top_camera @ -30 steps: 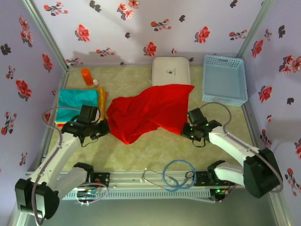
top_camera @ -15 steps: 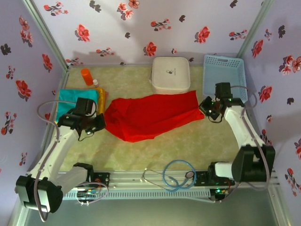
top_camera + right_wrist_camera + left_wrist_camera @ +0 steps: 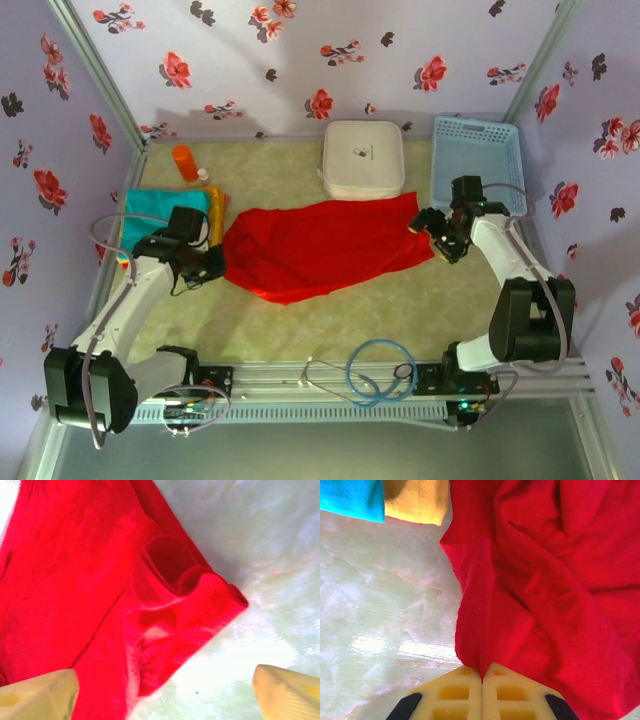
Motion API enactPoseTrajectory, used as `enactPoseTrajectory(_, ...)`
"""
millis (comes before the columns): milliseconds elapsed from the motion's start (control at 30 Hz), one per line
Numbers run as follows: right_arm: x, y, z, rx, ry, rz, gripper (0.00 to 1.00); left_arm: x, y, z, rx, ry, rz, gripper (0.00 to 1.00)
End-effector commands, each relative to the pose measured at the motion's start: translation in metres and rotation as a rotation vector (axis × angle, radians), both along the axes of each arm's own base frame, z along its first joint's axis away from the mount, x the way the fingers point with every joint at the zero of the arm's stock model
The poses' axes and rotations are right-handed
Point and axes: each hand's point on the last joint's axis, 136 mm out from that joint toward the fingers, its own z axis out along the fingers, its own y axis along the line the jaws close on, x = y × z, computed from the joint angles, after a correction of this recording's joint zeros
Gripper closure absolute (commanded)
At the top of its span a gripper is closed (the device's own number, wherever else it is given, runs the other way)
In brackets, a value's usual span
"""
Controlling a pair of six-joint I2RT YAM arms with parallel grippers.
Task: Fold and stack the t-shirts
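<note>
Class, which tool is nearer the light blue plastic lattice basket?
Right. The right tool sits by the near-left corner of the basket; the left tool is far off, pinching the red cloth t-shirt.

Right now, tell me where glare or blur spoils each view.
Left wrist: a bright glare streak on the table beside the sharp red t-shirt. Right wrist: washed-out highlights on the shirt fold and table, near fingertips soft. Top external: evenly lit.
</note>
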Motion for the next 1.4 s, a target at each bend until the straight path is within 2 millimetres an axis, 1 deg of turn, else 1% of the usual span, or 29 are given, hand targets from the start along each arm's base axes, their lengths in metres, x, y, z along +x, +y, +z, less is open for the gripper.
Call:
enactPoseTrajectory(0, -0.022, -0.013, 0.000, -0.084, 0.006, 0.008, 0.04, -0.004, -0.001, -0.008, -0.012, 0.018, -0.017, 1.00)
enactPoseTrajectory(100, -0.039, -0.018, -0.004, -0.109, -0.014, -0.008, 0.04, -0.007, -0.002, -0.011, -0.018, 0.019, -0.018, 1.00)
enactPoseTrajectory(200, -0.055, -0.022, -0.020, -0.123, -0.016, -0.028, 0.07, -0.005, -0.003, -0.008, -0.023, 0.008, -0.019, 1.00)
enactPoseTrajectory(267, -0.061, -0.022, -0.031, -0.119, -0.018, -0.037, 0.11, -0.005, -0.003, -0.008, -0.024, 0.009, -0.021, 1.00)
enactPoseTrajectory(333, -0.063, -0.021, -0.040, -0.112, -0.019, -0.048, 0.17, -0.006, -0.004, -0.011, -0.026, 0.016, -0.027, 1.00)
enactPoseTrajectory(400, -0.058, -0.024, -0.046, -0.119, -0.030, -0.065, 0.26, -0.007, -0.005, -0.013, -0.032, 0.024, -0.029, 1.00)
enactPoseTrajectory(467, -0.050, -0.026, -0.050, -0.127, -0.039, -0.077, 0.33, -0.006, -0.005, -0.012, -0.034, 0.022, -0.030, 1.00)
enactPoseTrajectory(567, -0.031, -0.026, -0.053, -0.129, -0.057, -0.085, 0.40, -0.006, -0.005, -0.011, -0.036, 0.014, -0.031, 1.00)
enactPoseTrajectory(633, -0.019, -0.026, -0.053, -0.130, -0.073, -0.085, 0.42, -0.006, -0.005, -0.011, -0.036, 0.013, -0.031, 1.00)
enactPoseTrajectory(700, -0.006, -0.026, -0.052, -0.128, -0.094, -0.083, 0.46, -0.006, -0.006, -0.010, -0.040, 0.010, -0.036, 1.00)
enactPoseTrajectory(800, 0.006, -0.028, -0.054, -0.136, -0.108, -0.091, 0.50, -0.006, -0.006, -0.010, -0.042, 0.012, -0.037, 1.00)
enactPoseTrajectory(900, 0.016, -0.027, -0.054, -0.132, -0.122, -0.092, 0.51, -0.006, -0.007, -0.010, -0.044, 0.011, -0.038, 1.00)
enactPoseTrajectory(967, 0.020, -0.026, -0.057, -0.128, -0.110, -0.084, 0.53, -0.007, -0.007, -0.011, -0.044, 0.016, -0.039, 1.00)
enactPoseTrajectory(1067, 0.021, -0.025, -0.064, -0.126, -0.083, -0.073, 0.63, -0.007, -0.007, -0.011, -0.045, 0.016, -0.039, 1.00)
enactPoseTrajectory(1133, 0.019, -0.024, -0.067, -0.123, -0.072, -0.067, 0.66, -0.007, -0.007, -0.011, -0.045, 0.013, -0.041, 1.00)
enactPoseTrajectory(1200, 0.016, -0.024, -0.069, -0.124, -0.065, -0.067, 0.66, -0.007, -0.007, -0.010, -0.046, 0.012, -0.040, 1.00)
enactPoseTrajectory(1367, 0.005, -0.028, -0.074, -0.150, -0.048, -0.068, 0.62, -0.007, -0.007, -0.010, -0.047, 0.011, -0.038, 1.00)
